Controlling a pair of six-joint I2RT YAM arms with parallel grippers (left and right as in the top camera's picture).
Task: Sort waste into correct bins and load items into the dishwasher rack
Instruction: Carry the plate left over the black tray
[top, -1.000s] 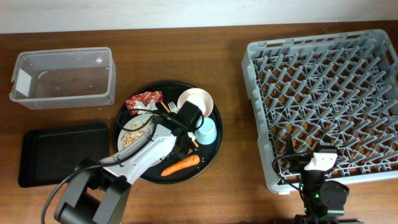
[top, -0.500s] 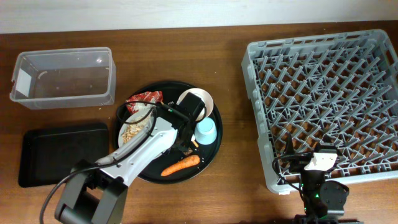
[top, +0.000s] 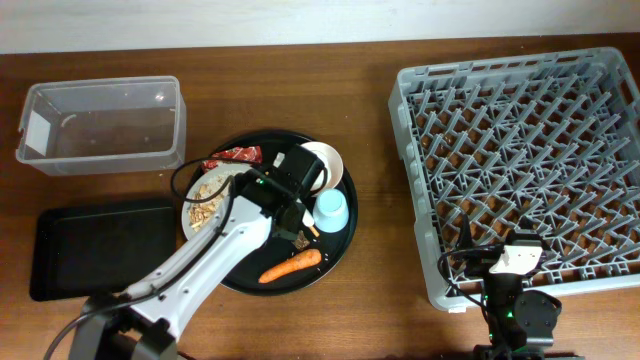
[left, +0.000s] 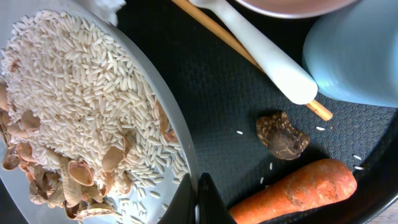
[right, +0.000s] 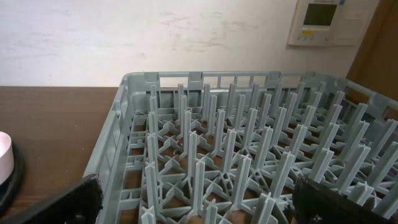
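Observation:
My left gripper (left: 198, 200) is shut on the right rim of the pale grey plate (left: 181, 144), which holds white rice (left: 81, 93) and beige food scraps (left: 37, 168). In the overhead view the left gripper (top: 250, 215) and the plate (top: 186, 205) are above the round black tray. The brown lump (left: 283, 135), orange carrot (left: 292, 190), white fork (left: 261, 53) and light blue cup (left: 357, 53) lie to the right. The carrot (top: 290, 265), blue cup (top: 331, 211), bowl (top: 322, 160) and red-and-white wrapper (top: 235, 155) show from overhead. My right gripper (right: 199, 205) is open over the rack's (right: 249, 137) near edge. No white cup shows.
The clear tub (top: 100, 125) stands at the back left, the flat black tray (top: 95, 245) in front of it. The round black tray (top: 345, 240) is mid-table. The grey rack (top: 520, 165) fills the right side. A thin wooden stick (left: 323, 111) lies under the fork.
The plate has been lifted up off the round tray, held by my left gripper. The left arm swung with it. The right arm has not moved.

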